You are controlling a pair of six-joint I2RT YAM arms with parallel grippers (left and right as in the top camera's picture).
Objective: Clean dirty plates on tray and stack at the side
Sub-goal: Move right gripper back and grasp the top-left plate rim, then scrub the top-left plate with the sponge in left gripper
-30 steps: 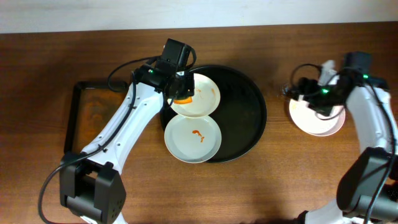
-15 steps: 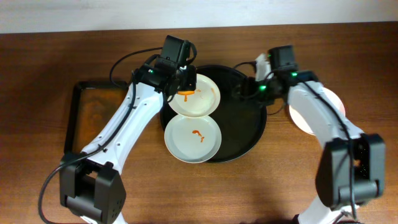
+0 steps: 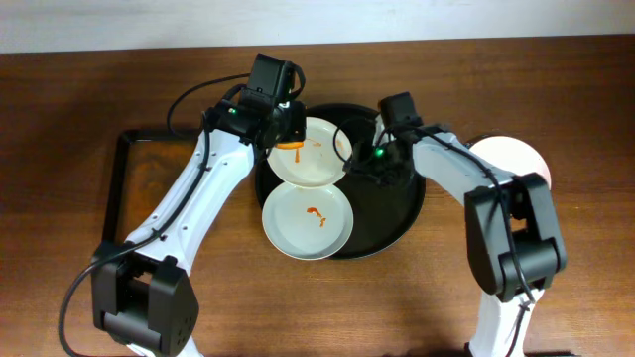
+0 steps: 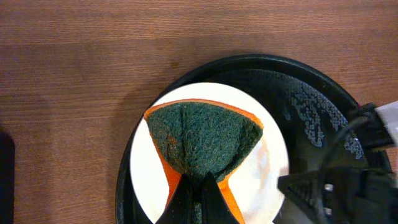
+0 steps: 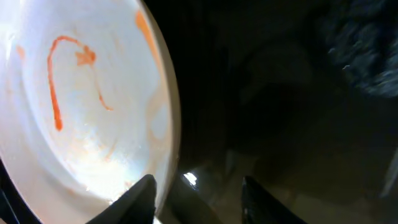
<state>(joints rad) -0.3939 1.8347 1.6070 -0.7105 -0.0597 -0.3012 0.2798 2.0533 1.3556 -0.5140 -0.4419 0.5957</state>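
Note:
A black round tray [image 3: 402,198] holds two white plates. The upper plate [image 3: 319,164] is smeared with orange [image 5: 81,106]. The lower plate [image 3: 308,220] carries an orange stain. My left gripper [image 3: 288,137] is shut on a green and orange sponge [image 4: 204,140], which it holds above the upper plate [image 4: 273,168]. My right gripper [image 3: 365,164] hangs low at that plate's right rim. Its jaws are open [image 5: 199,196], one finger [image 5: 144,196] over the plate's edge and the other [image 5: 258,199] over the dark tray. A clean white plate [image 3: 516,164] rests on the table at the right.
A black rectangular frame [image 3: 121,188] lies on the wooden table to the left of the tray. The left arm's cables arch over the tray's far left side. The right arm stretches across the tray's right half.
My right arm has swung from the white plate at the right over to the tray, and its jaws have narrowed. The left gripper with the sponge has shifted slightly above the upper plate.

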